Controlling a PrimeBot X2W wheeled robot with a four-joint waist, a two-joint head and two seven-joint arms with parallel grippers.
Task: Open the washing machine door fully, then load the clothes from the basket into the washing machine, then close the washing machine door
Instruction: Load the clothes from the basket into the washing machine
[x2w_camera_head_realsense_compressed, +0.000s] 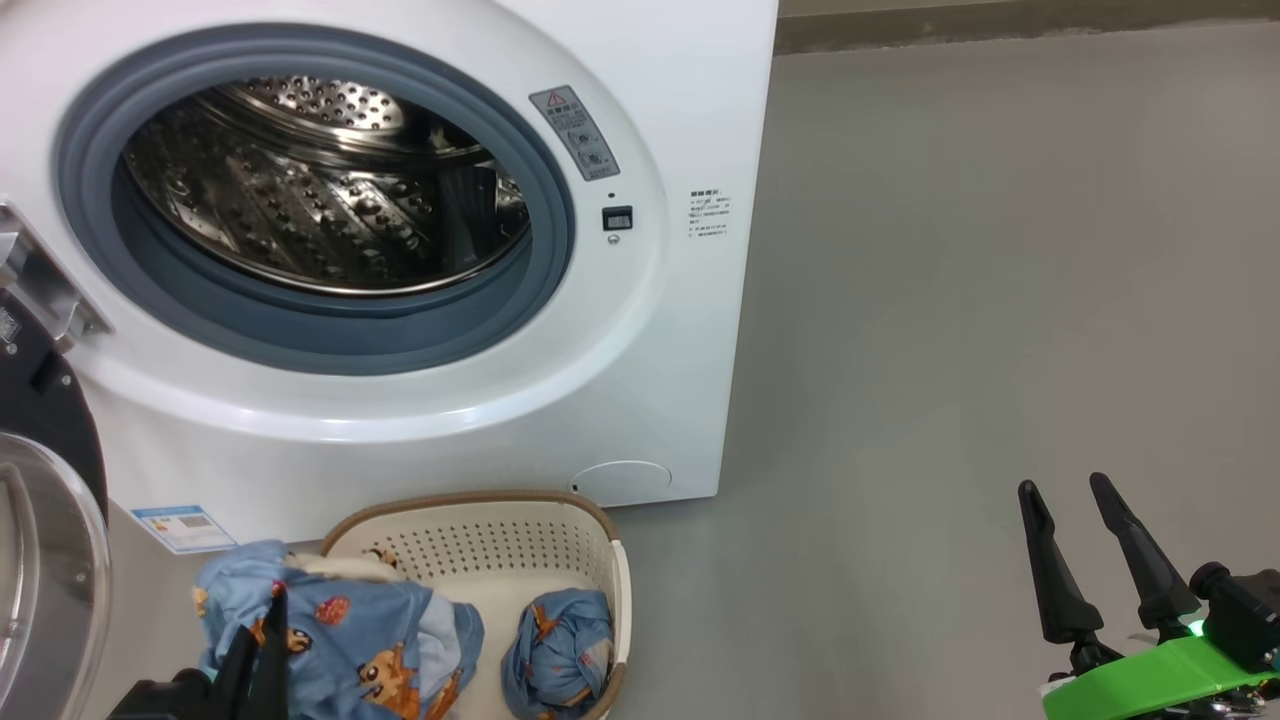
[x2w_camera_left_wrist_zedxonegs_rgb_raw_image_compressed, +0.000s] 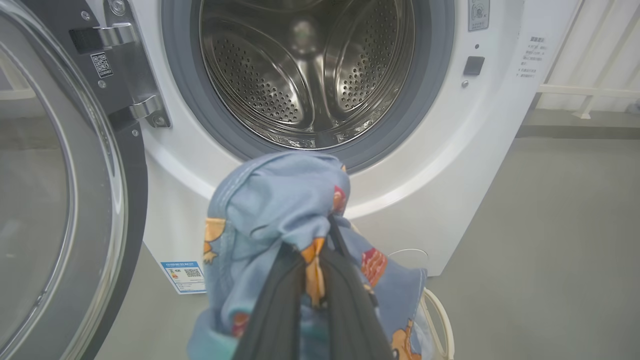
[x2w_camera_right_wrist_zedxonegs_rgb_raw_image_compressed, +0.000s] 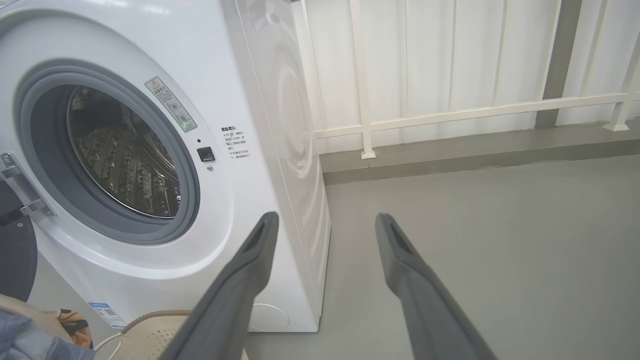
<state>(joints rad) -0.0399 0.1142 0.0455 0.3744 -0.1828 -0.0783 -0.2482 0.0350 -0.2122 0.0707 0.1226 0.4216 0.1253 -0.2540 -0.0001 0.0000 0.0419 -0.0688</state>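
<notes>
1. Clothes bundle (x2w_camera_left_wrist_zedxonegs_rgb_raw_image_compressed: 270, 200) pinched in closed left jaws, over basket (x2w_camera_head_realsense_compressed: 470, 545), below drum (x2w_camera_head_realsense_compressed: 330, 200) opening.
2. Second bundle (x2w_camera_head_realsense_compressed: 560, 640) lies in basket.
3. Washing machine door (x2w_camera_left_wrist_zedxonegs_rgb_raw_image_compressed: 135, 200) open; drum looks empty; loading, closing left.
4. Right jaws spread wide, empty.

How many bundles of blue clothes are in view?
2. One bundle is pinched in the left gripper over the basket's left side; the other bundle lies inside it, at the right. More may hide beneath.

Clothes (x2w_camera_left_wrist_zedxonegs_rgb_raw_image_compressed: 270, 200) in left gripper (x2w_camera_left_wrist_zedxonegs_rgb_raw_image_compressed: 316, 246)
</notes>
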